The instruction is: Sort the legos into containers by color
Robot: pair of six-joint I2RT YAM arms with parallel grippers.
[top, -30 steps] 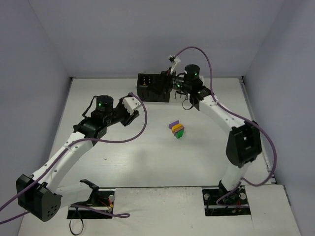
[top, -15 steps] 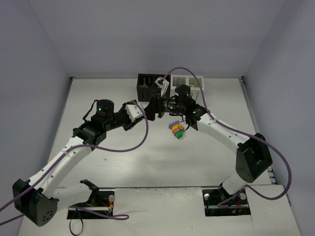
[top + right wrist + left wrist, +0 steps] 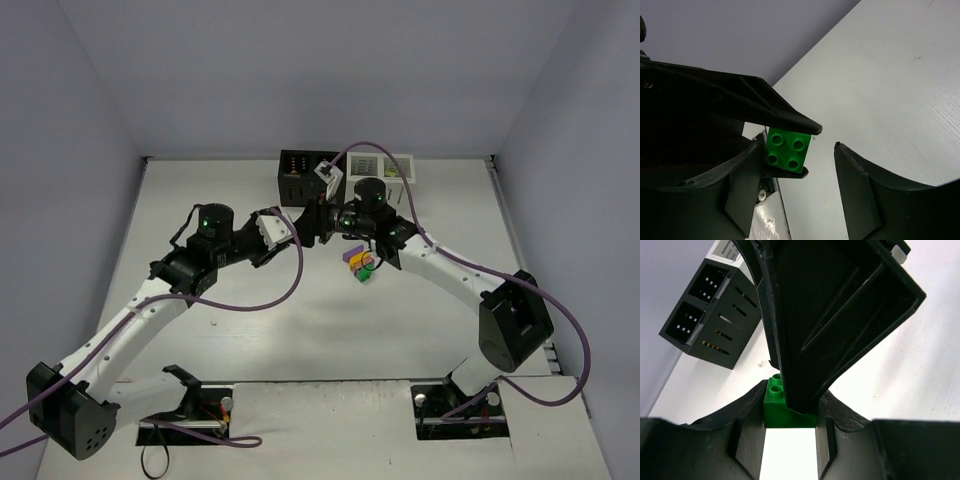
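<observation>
Green brick (image 3: pixel 782 410) hung clamped in the left gripper (image 3: pixel 790 412) short of the containers (image 3: pixel 720 325); the right gripper (image 3: pixel 799 147) gaped wide around it, so an early release could drop it

Overhead camera looks down; both close wrist cameras share the green brick (image 3: pixel 787 150).
</observation>
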